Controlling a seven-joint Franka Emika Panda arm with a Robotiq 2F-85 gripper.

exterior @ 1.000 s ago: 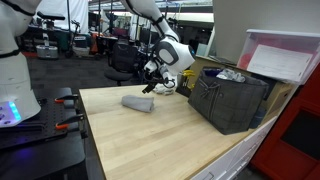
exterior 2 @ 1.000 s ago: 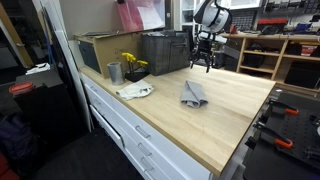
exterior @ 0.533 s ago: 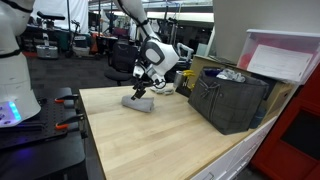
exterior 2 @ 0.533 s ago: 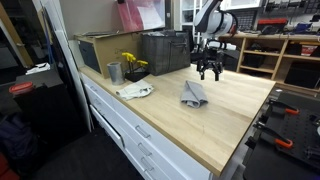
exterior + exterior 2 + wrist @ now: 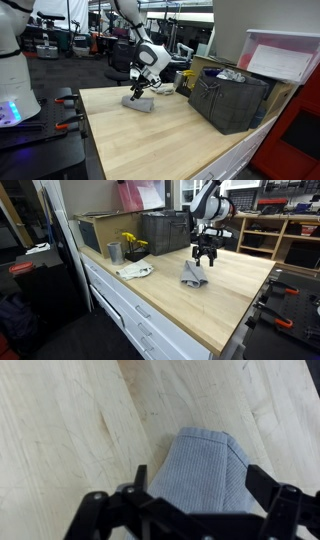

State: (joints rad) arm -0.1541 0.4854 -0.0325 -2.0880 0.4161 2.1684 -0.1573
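gripper: Robotiq gripper (image 5: 138,91), black, two-fingered – jaws spread wide, nothing clamped between them
gripper pose: points down over the cloth's end in both exterior views (image 5: 204,260); whether the tips touch the fabric I cannot tell
wrist view: dark linkage bars run across the bottom edge, one finger (image 5: 92,508) out on each side, with the cloth framed between them
cloth: grey cloth (image 5: 139,103), folded into a soft oblong and lying flat on the table, directly under the gripper
cloth texture: fine ribbed or woven weave, rounded corners and a stitched hem along the edge (image 5: 200,468)
cloth shape: in an exterior view (image 5: 194,275) it looks like a narrow wedge, slightly rumpled
table: butcher-block table (image 5: 170,140) – pale wood strips, smooth finish, with grain lines and a faint seam visible in the wrist view
bag: dark fabric bag (image 5: 228,100), boxy, at the table's back edge, well apart from the cloth
cup: small metal cup (image 5: 114,252), cylindrical, near the bag
flowers: yellow flowers (image 5: 132,242) just beside the cup
white item: crumpled white sheet or rag (image 5: 135,271) on the table, near the front edge
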